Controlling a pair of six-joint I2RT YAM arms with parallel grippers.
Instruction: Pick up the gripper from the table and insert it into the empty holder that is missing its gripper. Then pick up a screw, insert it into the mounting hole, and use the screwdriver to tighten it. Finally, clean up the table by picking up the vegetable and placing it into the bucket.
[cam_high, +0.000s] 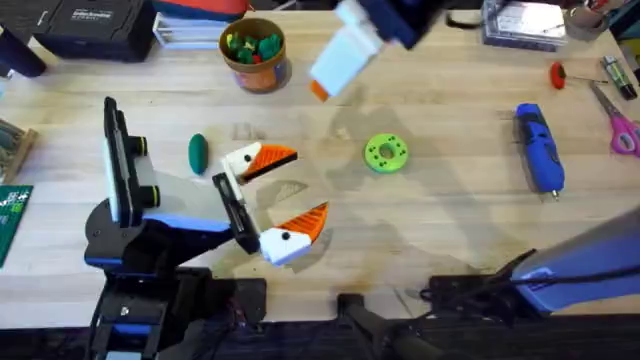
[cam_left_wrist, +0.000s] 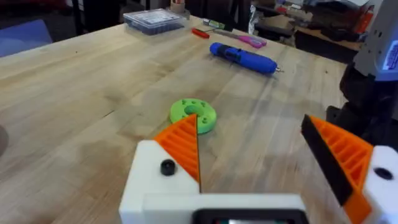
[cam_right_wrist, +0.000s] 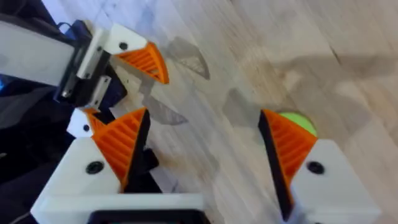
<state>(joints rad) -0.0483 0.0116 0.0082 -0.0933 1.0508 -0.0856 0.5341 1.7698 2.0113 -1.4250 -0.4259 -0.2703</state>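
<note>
Workbench (cam_high: 450, 230) of pale wood, seen from above. Left end effector (cam_high: 290, 190) lies low near the front-left of the bench, its two white fingers with orange ribbed pads spread wide and holding nothing. Dark-green toy vegetable (cam_high: 197, 153) lies on the bench just beside it, on the left. Yellow-orange bucket (cam_high: 255, 50) stands at the far edge, left of centre. Blue electric screwdriver (cam_high: 540, 147) lies near the right edge. Bright-green disc (cam_high: 385, 153) sits mid-bench. Right end effector (cam_high: 340, 65) hangs high beside the bucket, open and empty.
</note>
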